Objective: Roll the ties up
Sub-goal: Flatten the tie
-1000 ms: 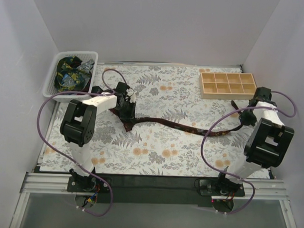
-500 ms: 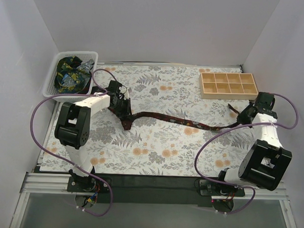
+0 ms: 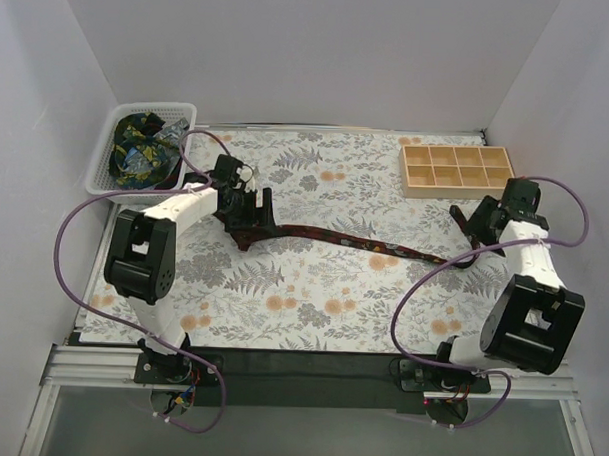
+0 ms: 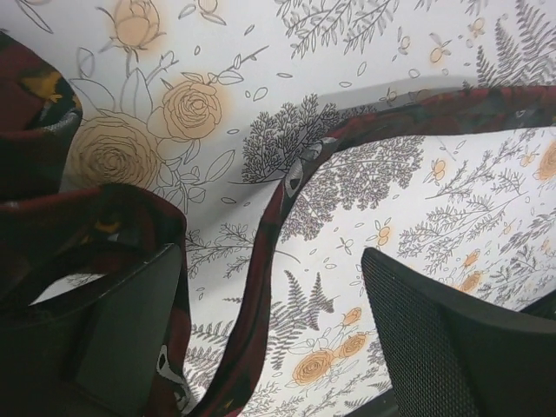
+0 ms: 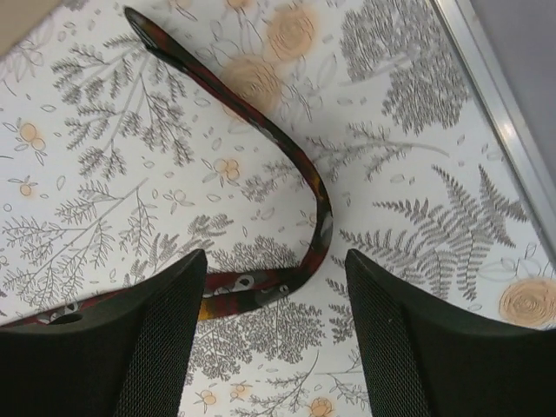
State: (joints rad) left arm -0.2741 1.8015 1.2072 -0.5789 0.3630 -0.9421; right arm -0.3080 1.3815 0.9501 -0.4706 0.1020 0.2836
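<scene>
the ties sit in two places. one long, narrow maroon fabric necktie [image 3: 364, 242] with pale flecks lies stretched across the middle of the overhead view, on the flower-printed table mat [image 3: 312, 308]. the others, a tangle of dark ties [image 3: 142, 152] with blue, green and yellow prints, are heaped in a white plastic mesh basket [image 3: 105, 151] at the upper left. a shallow wooden tray [image 3: 456, 192] divided into compartments waits at the upper right, all of them bare as far as i can see; my guess is the finished rolls go there.

the left gripper [image 3: 253, 214] stands over the wide end, left of centre. its jaws are spread and nothing is pinched. in its wrist view the strip runs across the mat between them, and the wide end bunches beneath the black finger [image 4: 113, 339] at the lower left, loose rather than clamped.

the right gripper [image 3: 482, 219] stands over the narrow end at the right edge, also spread wide. in its wrist view the tail loops away on the mat toward the upper left, touching neither jaw.

laid out across the mat like this, the necktie looks ready for rolling from one end. it is not flat, though: part of the strip stands on edge in the left wrist view. i'd judge it wants smoothing first, or the roll may start crooked. no roll is begun yet.
</scene>
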